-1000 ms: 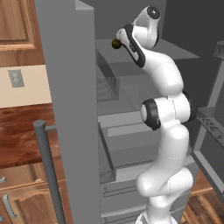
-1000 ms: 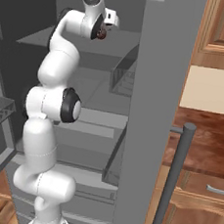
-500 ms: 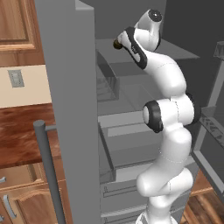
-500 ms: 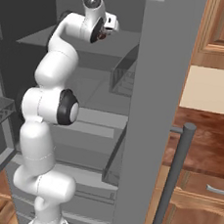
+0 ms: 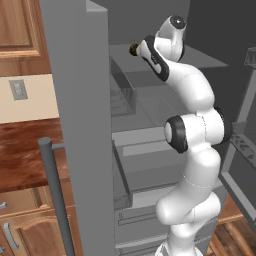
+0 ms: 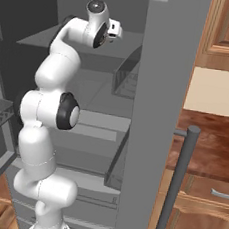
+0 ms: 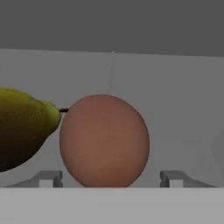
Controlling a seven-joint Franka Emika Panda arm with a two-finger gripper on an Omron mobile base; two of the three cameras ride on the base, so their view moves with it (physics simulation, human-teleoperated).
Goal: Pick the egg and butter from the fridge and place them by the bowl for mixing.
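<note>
Egg (image 7: 104,141) — smooth, light, likely fragile; gripper (image 7: 107,179) spread wide either side, holding nothing — best pinched gently across its middle, clear of neighbouring yellow-green fruit (image 7: 22,129)

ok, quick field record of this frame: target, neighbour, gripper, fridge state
target: egg, reddish-brown, centred in the hand view, on a grey fridge shelf
neighbour: yellow-green fruit on the egg's left in the hand view, close beside it; contact cannot be told
gripper: gripper open, fingertips either side of the egg, not closed on it
arm: reaching up into the top of the fridge
fridge state: door open, bar handle toward the camera
</note>
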